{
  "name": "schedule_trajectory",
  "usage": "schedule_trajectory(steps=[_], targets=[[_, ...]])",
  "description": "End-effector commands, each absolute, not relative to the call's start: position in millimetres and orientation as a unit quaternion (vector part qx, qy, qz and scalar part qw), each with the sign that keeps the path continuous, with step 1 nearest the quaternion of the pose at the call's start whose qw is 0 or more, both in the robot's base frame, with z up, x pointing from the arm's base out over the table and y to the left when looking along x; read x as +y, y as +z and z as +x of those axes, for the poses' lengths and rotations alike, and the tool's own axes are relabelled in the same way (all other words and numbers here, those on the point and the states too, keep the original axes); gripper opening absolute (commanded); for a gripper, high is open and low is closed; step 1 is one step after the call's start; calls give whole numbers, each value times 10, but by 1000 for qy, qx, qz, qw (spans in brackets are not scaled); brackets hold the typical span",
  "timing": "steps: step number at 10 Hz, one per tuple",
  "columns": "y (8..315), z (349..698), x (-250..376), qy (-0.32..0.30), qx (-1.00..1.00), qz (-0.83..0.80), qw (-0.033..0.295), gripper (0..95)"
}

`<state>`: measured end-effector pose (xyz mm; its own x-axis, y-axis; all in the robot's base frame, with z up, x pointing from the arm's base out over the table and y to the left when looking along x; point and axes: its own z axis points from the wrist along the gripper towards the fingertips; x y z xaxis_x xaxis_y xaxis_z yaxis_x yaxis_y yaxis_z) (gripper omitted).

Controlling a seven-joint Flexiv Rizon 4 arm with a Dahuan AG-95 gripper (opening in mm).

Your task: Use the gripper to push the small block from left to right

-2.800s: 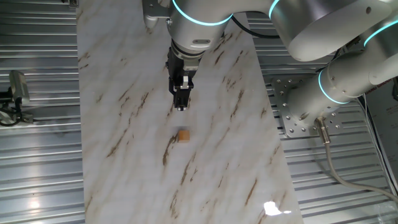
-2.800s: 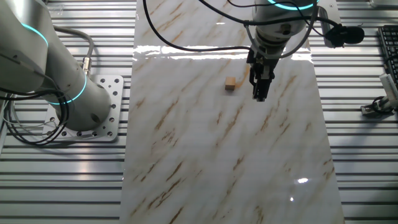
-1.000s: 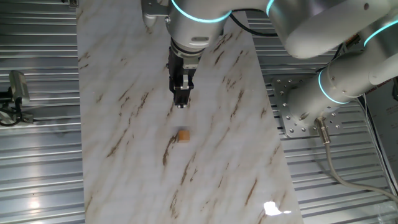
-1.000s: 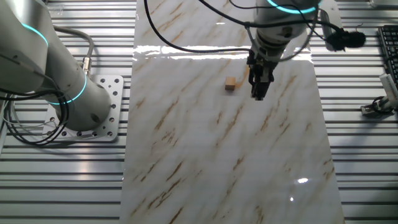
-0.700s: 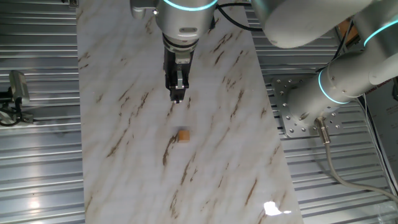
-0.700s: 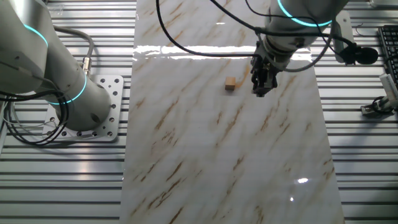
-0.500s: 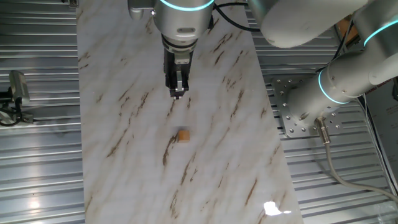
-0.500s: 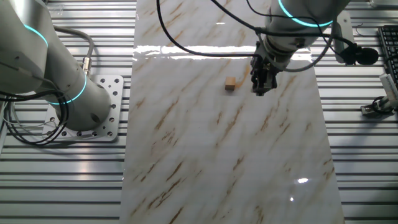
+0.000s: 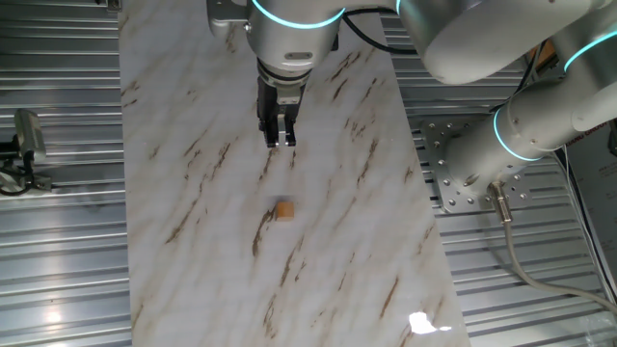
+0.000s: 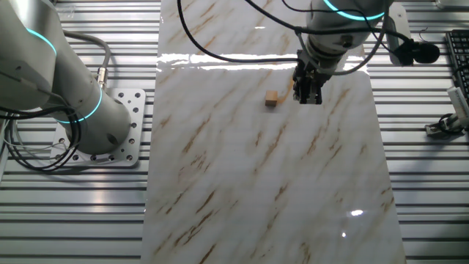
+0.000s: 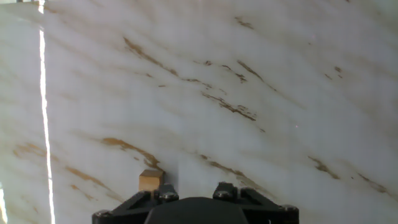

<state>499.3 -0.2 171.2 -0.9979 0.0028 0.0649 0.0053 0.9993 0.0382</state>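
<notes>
The small block is a tiny orange-tan cube lying on the marble slab. The gripper hangs point-down over the slab, apart from the block and further up the picture. Its two pale-tipped fingers stand a little apart with nothing between them. In the other fixed view the gripper is just right of the block, at about the same height, not touching it. In the hand view the block sits at the lower left, beside the hand's dark housing; the fingertips show at the bottom edge there.
The marble slab lies on ribbed metal table tops. The arm's base stands on a bolted plate beside the slab. A small metal fixture and a dark keyboard edge lie off the slab.
The hand has turned about its own axis, so both fingers now show side by side. The gripper has hardly moved from where it hung a second ago. The block has not moved.
</notes>
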Motion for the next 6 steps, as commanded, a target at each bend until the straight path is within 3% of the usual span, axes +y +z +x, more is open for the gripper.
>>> schedule_trajectory(steps=[1,6], targets=[[1701,5000,0,-20,-999,-1,32,0],[1684,5003,-2,-20,-999,1,37,0]])
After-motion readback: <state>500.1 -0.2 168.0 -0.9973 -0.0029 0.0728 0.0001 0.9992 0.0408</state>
